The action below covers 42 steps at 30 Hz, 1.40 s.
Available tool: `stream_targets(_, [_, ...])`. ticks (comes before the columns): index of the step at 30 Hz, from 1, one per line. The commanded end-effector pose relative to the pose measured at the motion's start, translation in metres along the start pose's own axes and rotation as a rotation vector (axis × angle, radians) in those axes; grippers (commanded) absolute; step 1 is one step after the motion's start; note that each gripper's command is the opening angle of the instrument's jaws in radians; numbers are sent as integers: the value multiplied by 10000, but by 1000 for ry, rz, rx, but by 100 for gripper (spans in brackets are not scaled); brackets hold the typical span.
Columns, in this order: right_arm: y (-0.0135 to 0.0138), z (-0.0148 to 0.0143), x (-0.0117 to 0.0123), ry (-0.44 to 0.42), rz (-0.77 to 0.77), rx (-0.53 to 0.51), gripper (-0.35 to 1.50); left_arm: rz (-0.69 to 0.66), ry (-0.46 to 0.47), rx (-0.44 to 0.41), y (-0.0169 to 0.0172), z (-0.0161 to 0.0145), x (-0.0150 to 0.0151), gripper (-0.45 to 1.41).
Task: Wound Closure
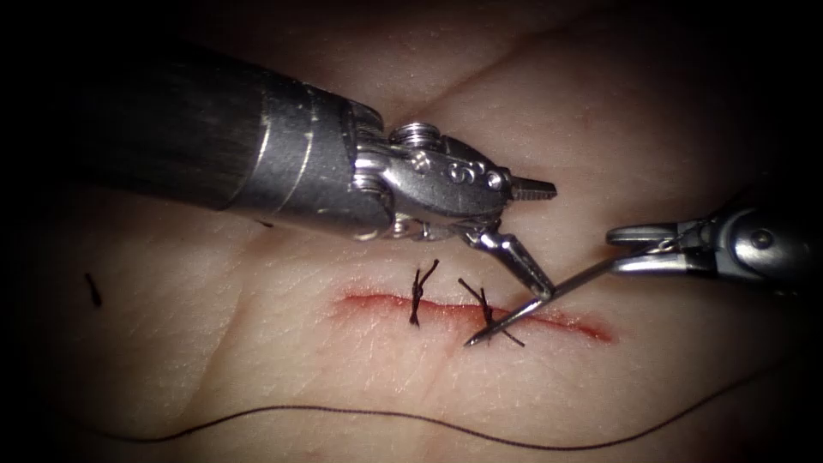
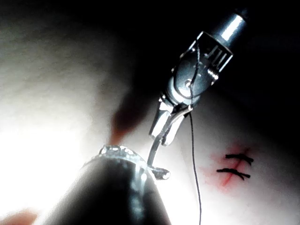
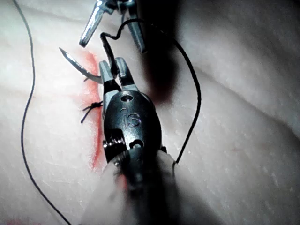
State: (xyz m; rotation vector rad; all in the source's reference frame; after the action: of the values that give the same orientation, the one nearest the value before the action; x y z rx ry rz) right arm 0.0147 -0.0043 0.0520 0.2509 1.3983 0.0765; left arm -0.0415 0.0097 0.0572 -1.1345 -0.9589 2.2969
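needle (image 1: 523, 310) across cut (image 1: 591, 328) — stitches (image 1: 418, 296) beside

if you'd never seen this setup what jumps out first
Probably the left tool, big over the cut with jaws spread wide, holding nothing. Next, the curved needle, held at its back end by the right tool, its tip above the tissue by the second of two stitches.

Glossy metal tools (image 1: 480, 184), shiny steel needle (image 1: 536, 300), matt dark thread (image 1: 386, 413), moist finely creased tissue (image 1: 257, 343).
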Motion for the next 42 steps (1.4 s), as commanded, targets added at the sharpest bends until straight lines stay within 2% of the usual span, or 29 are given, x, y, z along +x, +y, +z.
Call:
stream_targets(1, [-1, 8, 0, -4, -19, 10, -35, -52, -2, -3, -7, 6, 1, 98])
stream_targets(4, [-5, 9, 4, 6, -46, 18, -35, -81, -8, -24, -18, 7, -5, 99])
stream_targets(6, [-5, 9, 4, 6, -58, 20, -35, -128, -35, -104, -18, 10, -11, 99])
stream_targets(10, [-6, 11, 5, 7, -70, 18, -35, -198, -35, -162, -17, 12, -10, 99])
stream_targets(15, [-7, 17, 9, 9, -81, 14, -35, -174, -27, -217, -12, 18, -7, 99])
stream_targets(21, [-6, 23, 15, 9, -90, 12, -35, -229, -38, -240, -6, 25, -9, 101])
stream_targets(23, [-8, 24, 18, 7, -89, 17, -35, -245, -41, -245, -6, 26, -11, 96])
stream_targets(31, [-13, 32, 27, 17, -99, 29, -35, -278, -111, -258, -2, 31, -18, 89])
stream_targets(33, [-13, 33, 27, 15, -100, 31, -35, -288, -118, -260, -2, 31, -18, 79])
stream_targets(34, [-14, 33, 27, 15, -100, 31, -35, -286, -127, -262, -3, 31, -19, 66])
stream_targets(37, [-14, 33, 27, 15, -100, 31, -35, -301, -153, -263, -2, 30, -19, 41])
stream_targets(42, [-13, 33, 27, 15, -106, 30, -35, -337, -175, -266, -2, 29, -21, 10])
